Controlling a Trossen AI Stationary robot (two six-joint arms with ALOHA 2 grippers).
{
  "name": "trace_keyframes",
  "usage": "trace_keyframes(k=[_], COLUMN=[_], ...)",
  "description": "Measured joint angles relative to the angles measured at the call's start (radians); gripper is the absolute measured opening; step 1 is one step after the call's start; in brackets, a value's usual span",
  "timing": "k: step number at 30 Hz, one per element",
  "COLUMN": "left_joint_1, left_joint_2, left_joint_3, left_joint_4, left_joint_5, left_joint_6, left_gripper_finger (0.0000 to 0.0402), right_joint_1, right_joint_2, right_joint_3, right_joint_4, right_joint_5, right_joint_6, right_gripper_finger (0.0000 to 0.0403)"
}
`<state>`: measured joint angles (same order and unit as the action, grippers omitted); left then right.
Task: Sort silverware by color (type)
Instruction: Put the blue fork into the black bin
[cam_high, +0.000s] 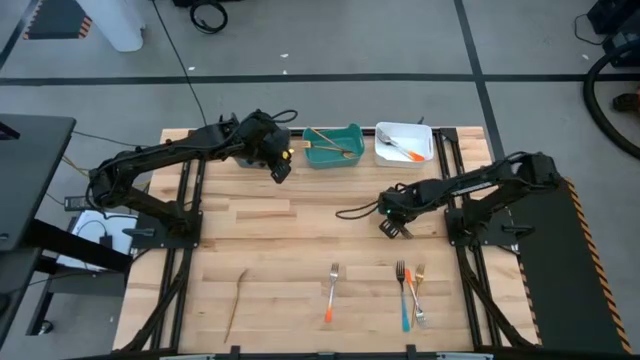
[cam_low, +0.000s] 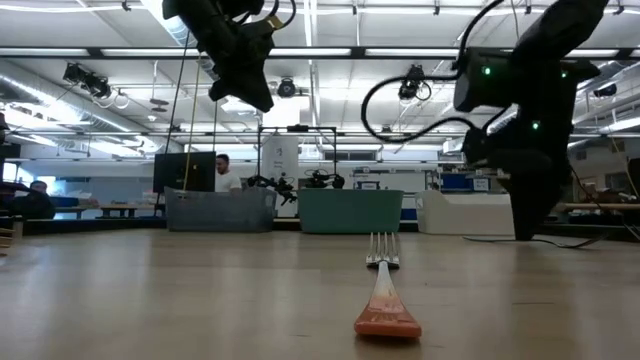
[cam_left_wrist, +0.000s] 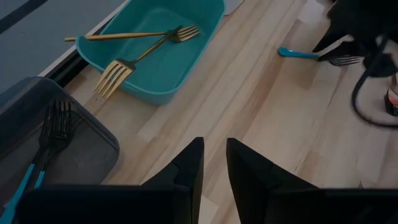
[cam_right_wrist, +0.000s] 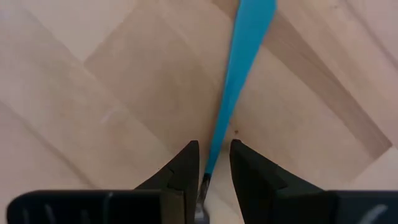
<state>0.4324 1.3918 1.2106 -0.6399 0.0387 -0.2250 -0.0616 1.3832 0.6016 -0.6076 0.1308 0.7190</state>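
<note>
My right gripper (cam_high: 392, 224) (cam_right_wrist: 212, 149) is low over the middle of the table, part open around a blue-handled fork (cam_right_wrist: 244, 56) whose handle points toward the table's left (cam_left_wrist: 297, 54). My left gripper (cam_high: 280, 170) (cam_left_wrist: 214, 155) hovers part open and high (cam_low: 245, 85) by the far bins, touching nothing. The teal bin (cam_high: 352, 133) holds two gold forks (cam_left_wrist: 143, 46). An orange-handled fork (cam_high: 405, 152) lies in the white bin (cam_high: 384, 131). Blue-handled dark forks (cam_left_wrist: 46, 140) lie in the grey bin (cam_left_wrist: 93, 162). My right gripper straddles the blue-handled fork at its thin neck (cam_right_wrist: 207, 174), where the handle narrows toward the dark head (cam_left_wrist: 343, 60). The fingers point almost straight down, one on each side of the fork, and the handle sticks out ahead of them. It still lies on the table.
Near the front edge lie an orange-handled fork (cam_high: 331, 293) (cam_low: 385, 295), a blue-handled fork (cam_high: 403, 295) beside an orange one (cam_high: 419, 295), and a gold utensil (cam_high: 236, 300) at the left. The three bins stand in a row at the far edge.
</note>
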Motion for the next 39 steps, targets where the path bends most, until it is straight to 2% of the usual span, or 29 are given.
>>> trace_keyframes(k=[5,9,11,18,22,27,33,36,39], left_joint_1=[0.000,0.000,0.000,0.002,0.002,0.002,0.002,0.002,-0.001], left_joint_2=[0.000,0.000,0.000,0.000,0.000,0.000,0.001,0.001,0.001], left_joint_3=[0.000,0.000,0.000,0.000,0.000,0.000,0.000,0.000,0.000], left_joint_4=[0.003,0.004,0.004,0.027,0.097,0.203,0.352,0.436,0.515], left_joint_5=[0.000,0.000,0.000,0.000,0.000,0.001,0.017,0.020,0.020], left_joint_6=[-0.009,-0.026,-0.026,-0.099,-0.163,-0.216,-0.242,-0.315,-0.366], left_gripper_finger=[0.0078,0.0078,0.0078,0.0078,0.0078,0.0078,0.0078,0.0078,0.0078], right_joint_1=[0.002,0.002,0.000,-0.028,-0.043,-0.059,-0.085,-0.100,-0.114], right_joint_2=[0.076,0.067,0.049,-0.034,-0.104,-0.163,-0.141,-0.091,-0.030], right_joint_3=[0.011,0.007,0.003,0.000,0.071,0.203,0.344,0.406,0.481], right_joint_4=[0.001,0.012,0.016,0.043,0.084,0.303,0.612,0.700,0.716], right_joint_5=[0.007,0.000,-0.002,-0.071,-0.070,0.050,0.245,0.278,0.279], right_joint_6=[0.019,0.015,-0.003,0.019,-0.015,-0.171,-0.396,-0.504,-0.578], right_gripper_finger=[0.0086,0.0028,0.0013,0.0007,0.0004,0.0002,0.0002,0.0001,0.0000])
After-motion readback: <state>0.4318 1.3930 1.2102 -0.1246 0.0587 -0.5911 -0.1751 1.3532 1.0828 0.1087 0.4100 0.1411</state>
